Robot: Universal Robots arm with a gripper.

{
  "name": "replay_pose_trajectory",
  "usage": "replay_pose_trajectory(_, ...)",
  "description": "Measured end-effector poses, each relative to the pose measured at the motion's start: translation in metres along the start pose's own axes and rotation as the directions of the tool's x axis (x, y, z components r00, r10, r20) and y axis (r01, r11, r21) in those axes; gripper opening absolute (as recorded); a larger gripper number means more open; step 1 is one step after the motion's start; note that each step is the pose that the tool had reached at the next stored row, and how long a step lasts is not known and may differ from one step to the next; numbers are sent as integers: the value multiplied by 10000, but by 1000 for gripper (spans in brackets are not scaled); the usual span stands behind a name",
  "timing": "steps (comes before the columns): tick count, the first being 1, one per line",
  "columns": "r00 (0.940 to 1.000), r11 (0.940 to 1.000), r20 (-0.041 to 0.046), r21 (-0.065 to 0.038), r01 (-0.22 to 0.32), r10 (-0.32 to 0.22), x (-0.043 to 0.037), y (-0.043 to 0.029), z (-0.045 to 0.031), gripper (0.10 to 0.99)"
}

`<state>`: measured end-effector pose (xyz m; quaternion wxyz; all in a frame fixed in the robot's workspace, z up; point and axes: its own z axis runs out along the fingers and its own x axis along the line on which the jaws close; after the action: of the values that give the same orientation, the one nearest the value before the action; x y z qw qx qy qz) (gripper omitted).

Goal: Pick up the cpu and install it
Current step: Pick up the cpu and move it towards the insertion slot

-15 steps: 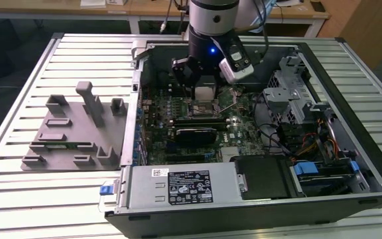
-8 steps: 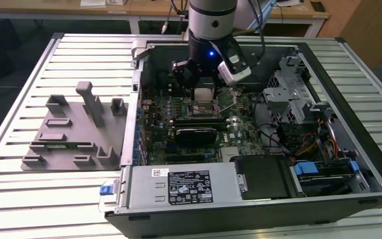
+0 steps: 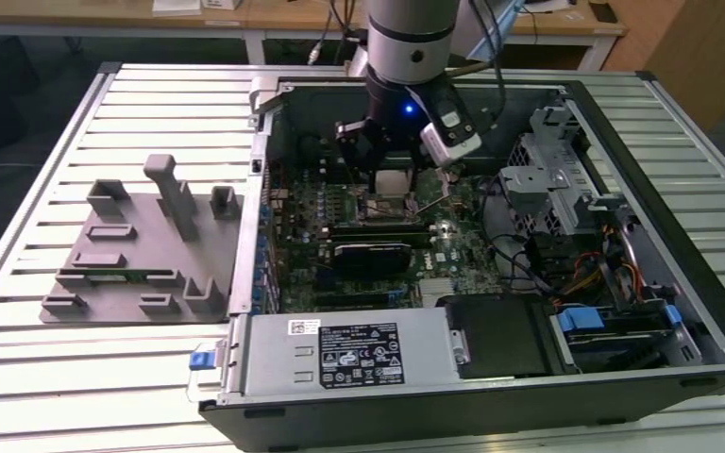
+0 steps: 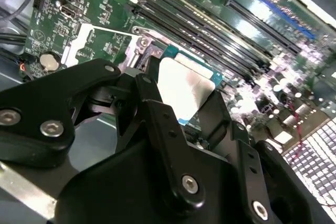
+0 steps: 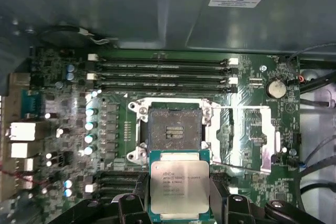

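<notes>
Cpu point(image 5: 180, 192) pickup looks done; seating it is what remains. Inside the open computer case point(image 3: 260, 217), over the green motherboard point(image 5: 58, 72), the socket point(image 5: 173, 129) stands bare with its frame open. The gripper point(image 5: 180, 205) is closed partway, its two fingers point(image 5: 134, 208) pinching the chip by opposite edges, close to the socket but not in it. The chip lies flat, metal top up, its edges square with the socket. Being nearly square, it shows no clear long axis.
</notes>
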<state>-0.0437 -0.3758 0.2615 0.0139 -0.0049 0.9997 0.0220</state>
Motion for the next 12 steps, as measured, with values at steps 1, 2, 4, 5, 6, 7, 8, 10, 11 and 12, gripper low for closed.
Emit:
replay_pose_trajectory(1,10000,10000,0,4,0,0,-4,9,14,541)
replay_pose_trajectory(2,10000,10000,-1,11,-2,2,-5,17,27,541)
replay_pose_trajectory(4,10000,10000,-2,30,-7,7,-6,38,51,541)
replay_pose_trajectory(5,10000,10000,-2,38,-10,10,-7,49,61,541)
replay_pose_trajectory(6,10000,10000,-2,50,-13,13,-8,60,72,541)
replay_pose_trajectory(7,10000,10000,-1,66,-17,17,-8,70,83,541)
replay_pose_trajectory(8,10000,10000,-1,89,-25,25,-8,77,93,541)
replay_pose_trajectory(10,10000,9999,0,141,-47,47,-7,87,112,541)
replay_pose_trajectory(11,10000,9998,0,165,-59,60,-8,89,120,541)
replay_pose_trajectory(12,10000,9998,1,185,-74,74,-8,91,129,541)
